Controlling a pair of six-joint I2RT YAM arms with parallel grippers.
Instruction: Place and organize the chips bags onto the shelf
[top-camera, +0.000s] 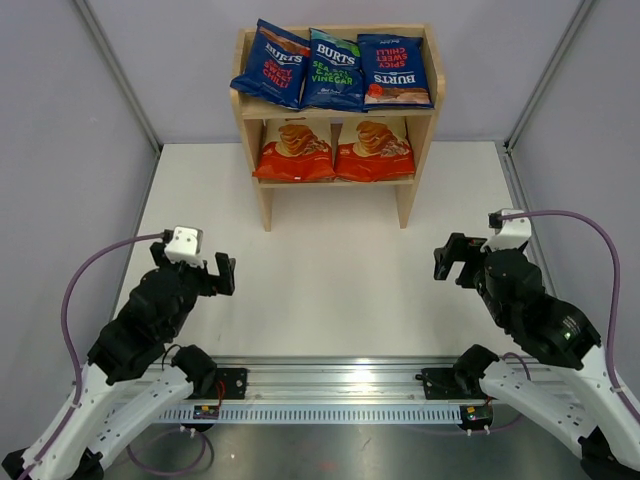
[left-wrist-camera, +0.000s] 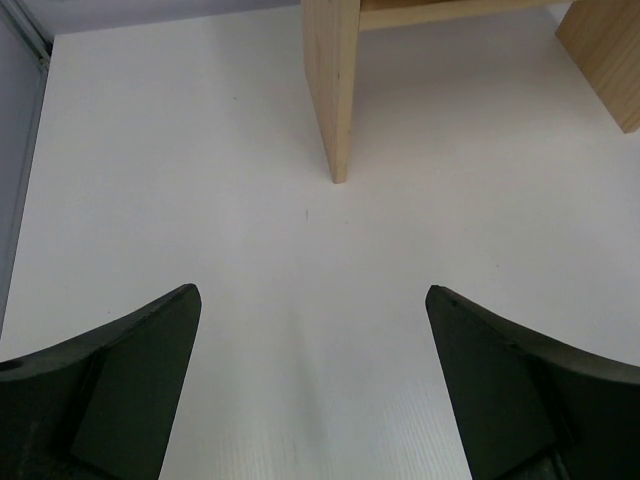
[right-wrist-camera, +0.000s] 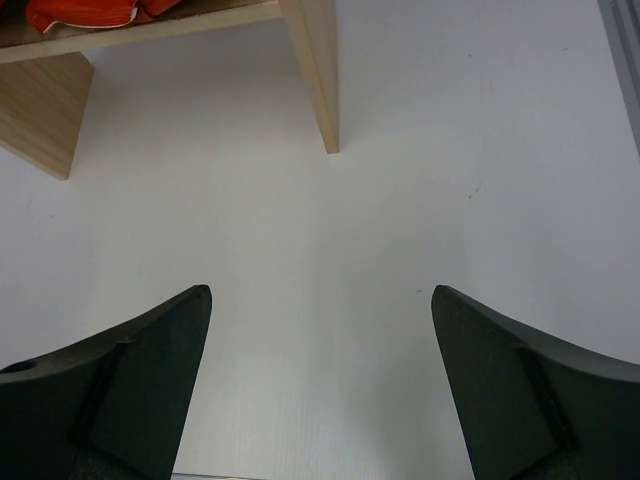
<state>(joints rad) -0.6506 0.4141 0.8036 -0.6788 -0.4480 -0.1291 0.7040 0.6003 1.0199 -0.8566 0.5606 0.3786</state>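
Count: five bags, all on the shelf (top-camera: 263, 195), which sits mid far edge of the desk (top-camera: 330, 300).

Top tier: three Burts bags side by side, left (top-camera: 272, 64), middle (top-camera: 335, 69), right (top-camera: 395, 70). Long axes run front to back, and the left one is skewed a bit. Left and middle have logos toward the back; the right one is flipped, logo toward the front.

Lower tier: two Cassava bags (top-camera: 295, 150) (top-camera: 374, 149) side by side.

Tools: left tool (left-wrist-camera: 312, 295) and right tool (right-wrist-camera: 322, 292) are both wide open, holding nothing, over the near desk.

I see the Burts bags only from the top camera. Right wrist catches an orange Cassava edge on the lower tier. Left wrist gets just shelf legs and desk.
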